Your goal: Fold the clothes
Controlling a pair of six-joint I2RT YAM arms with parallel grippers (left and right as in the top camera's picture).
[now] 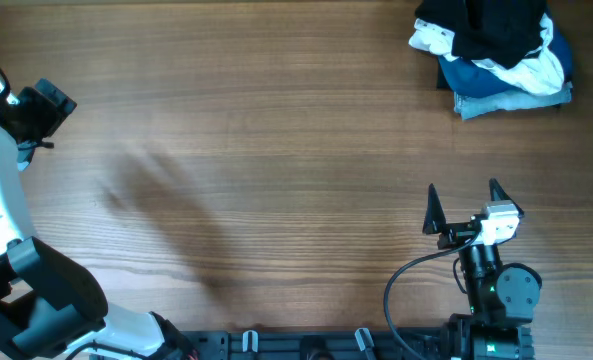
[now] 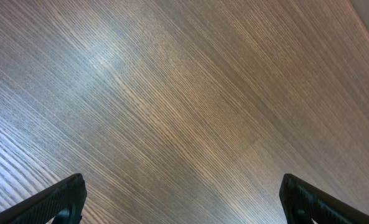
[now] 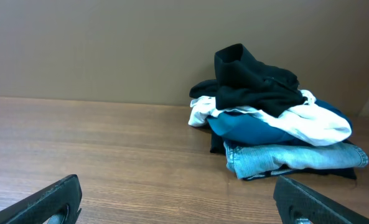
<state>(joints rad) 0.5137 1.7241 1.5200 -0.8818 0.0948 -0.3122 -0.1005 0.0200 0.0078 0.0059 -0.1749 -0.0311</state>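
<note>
The black garment (image 1: 486, 25) lies crumpled on top of a pile of clothes at the far right corner of the table. It also shows in the right wrist view (image 3: 252, 84), bunched up, with no white label visible. My right gripper (image 1: 466, 205) is open and empty near the front right, pointing at the pile from well short of it; its fingers (image 3: 178, 183) are spread over bare wood. My left gripper (image 1: 46, 105) is at the far left edge, raised, and its fingers (image 2: 183, 183) are open and empty over bare table.
Under the black garment lie a white garment (image 3: 315, 124), a blue one (image 3: 246, 127) and light blue jeans (image 3: 290, 158). The wooden table (image 1: 276, 150) spans the view. A plain wall stands behind the pile.
</note>
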